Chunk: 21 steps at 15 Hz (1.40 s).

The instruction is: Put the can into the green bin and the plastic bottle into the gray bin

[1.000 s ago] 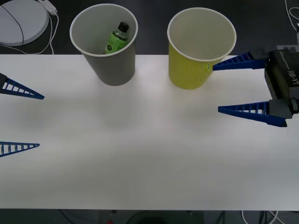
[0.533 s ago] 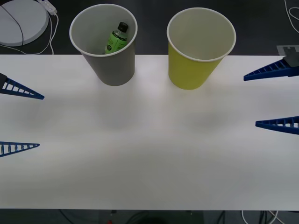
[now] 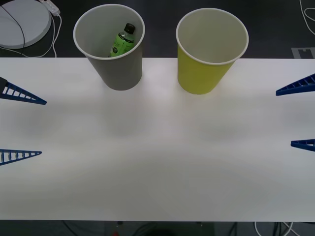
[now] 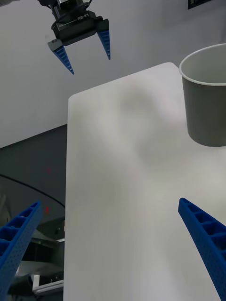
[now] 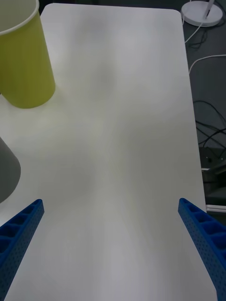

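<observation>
Little is left to go wrong: the main risk judged from here is an arm sweeping inward and tipping one of the light, tall tapered bins, both standing upright at the far edge of the white table (image 3: 157, 162); a knock would spill what is inside

The small clear plastic bottle (image 3: 122, 41) of bright green drink, black cap, green-and-white label, is seen leaning inside the large gray paper-cup-shaped bin (image 3: 118, 73), cap up against the white inner wall, far smaller than the bin. The large yellow-green paper-cup-shaped bin (image 3: 202, 76) stands just beside it, apart, not touching; its white inside is visible near the rim but the bottom is hidden, so whether a can lies in it cannot be told. No can is seen on the table

The left gripper (image 3: 22, 125) is held at the table's left edge, fingers spread wide, nothing between them. The right gripper (image 3: 298, 115) is at the right edge, fingers likewise spread and empty, well apart from the yellow-green bin

The bottle half of the task is judged done
</observation>
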Available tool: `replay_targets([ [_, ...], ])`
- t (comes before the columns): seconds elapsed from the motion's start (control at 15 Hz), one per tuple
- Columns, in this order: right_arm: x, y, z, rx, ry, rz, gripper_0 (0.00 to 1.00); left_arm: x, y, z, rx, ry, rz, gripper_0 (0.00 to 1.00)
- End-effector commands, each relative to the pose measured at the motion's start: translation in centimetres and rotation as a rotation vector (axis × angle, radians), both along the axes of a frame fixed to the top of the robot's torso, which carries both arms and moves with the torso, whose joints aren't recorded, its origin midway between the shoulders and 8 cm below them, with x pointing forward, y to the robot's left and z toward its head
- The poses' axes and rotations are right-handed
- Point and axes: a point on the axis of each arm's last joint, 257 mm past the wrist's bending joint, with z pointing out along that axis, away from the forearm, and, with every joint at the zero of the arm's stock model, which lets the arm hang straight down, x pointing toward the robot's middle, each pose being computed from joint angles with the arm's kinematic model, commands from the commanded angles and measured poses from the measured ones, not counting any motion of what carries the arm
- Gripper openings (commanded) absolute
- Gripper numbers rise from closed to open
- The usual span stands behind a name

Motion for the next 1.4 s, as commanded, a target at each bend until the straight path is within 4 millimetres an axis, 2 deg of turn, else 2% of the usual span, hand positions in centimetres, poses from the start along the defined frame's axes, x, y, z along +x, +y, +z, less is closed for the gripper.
replay_targets([
  [0.07, -0.3, -0.6, -0.1, -0.015, -0.009, 0.005, 1.0, 0.0, 0.0, 0.0, 0.0, 0.0, 0.0, 1.0],
  [0.47, -0.9, -1.4, 0.4, -0.039, -0.084, 0.045, 1.0, 0.0, 0.0, 0.0, 0.0, 0.0, 0.0, 1.0],
  [0.73, -0.7, -2.3, -0.1, -0.063, -0.183, 0.072, 1.0, 0.0, 0.0, 0.0, 0.0, 0.0, 0.0, 1.0],
  [1.4, -1.5, -2.7, -0.5, -0.053, -0.18, 0.065, 1.0, 0.0, 0.0, 0.0, 0.0, 0.0, 0.0, 1.0],
])
